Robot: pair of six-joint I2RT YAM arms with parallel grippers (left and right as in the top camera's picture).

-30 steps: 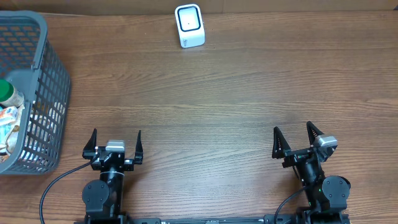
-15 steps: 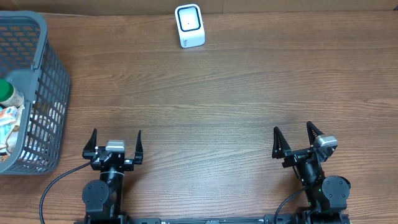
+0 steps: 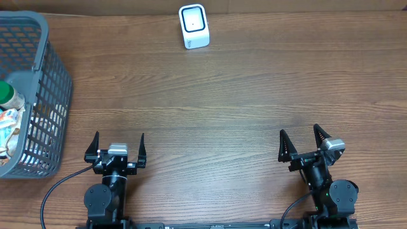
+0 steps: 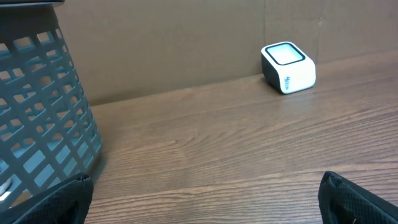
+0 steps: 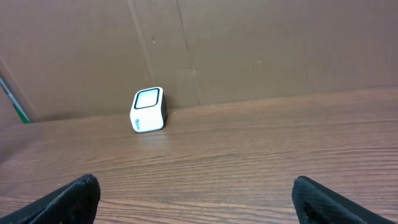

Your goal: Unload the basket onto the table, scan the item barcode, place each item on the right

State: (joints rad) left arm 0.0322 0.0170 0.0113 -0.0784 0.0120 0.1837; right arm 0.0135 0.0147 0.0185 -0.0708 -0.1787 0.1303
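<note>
no shift: arms [image 3: 103, 196] low, fingers [image 3: 95, 144] apart

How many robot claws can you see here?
2. The left gripper sits at the near edge, beside the grey basket; the right gripper sits at the near edge on the opposite side. Both are open, holding nothing.

Grey mesh basket [image 3: 56, 95] at far left, wooden table [image 3: 241, 95], brown cardboard wall [image 5: 249, 43] behind it
</note>
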